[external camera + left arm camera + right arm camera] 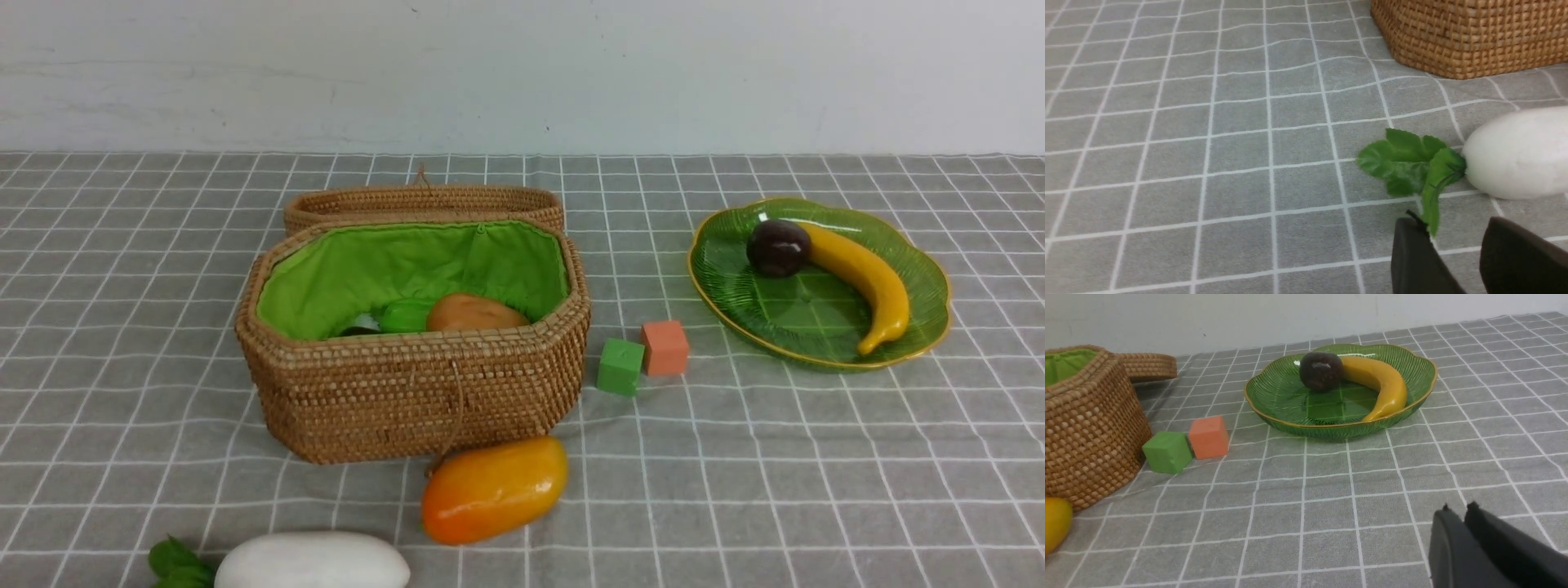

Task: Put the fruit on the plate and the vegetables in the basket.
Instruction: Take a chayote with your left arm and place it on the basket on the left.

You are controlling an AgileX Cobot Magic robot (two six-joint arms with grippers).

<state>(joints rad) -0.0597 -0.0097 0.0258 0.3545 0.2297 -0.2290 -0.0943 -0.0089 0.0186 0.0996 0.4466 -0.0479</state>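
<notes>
Left hand (1453, 230) hangs released beside the radish (1515, 155) leaves, bottom left of the front view; pinch only foliage and it could slip. Right hand (1457, 510) clenched, empty; mango (492, 488) lies lower centre.

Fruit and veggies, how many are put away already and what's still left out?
Done: the banana and plum lie on the plate; the potato and green gourd sit in the basket. In hand: nothing; the left gripper hangs open near the radish, the right gripper is shut and empty. Left: the mango in front of the basket goes to the plate, the radish into the basket.
</notes>
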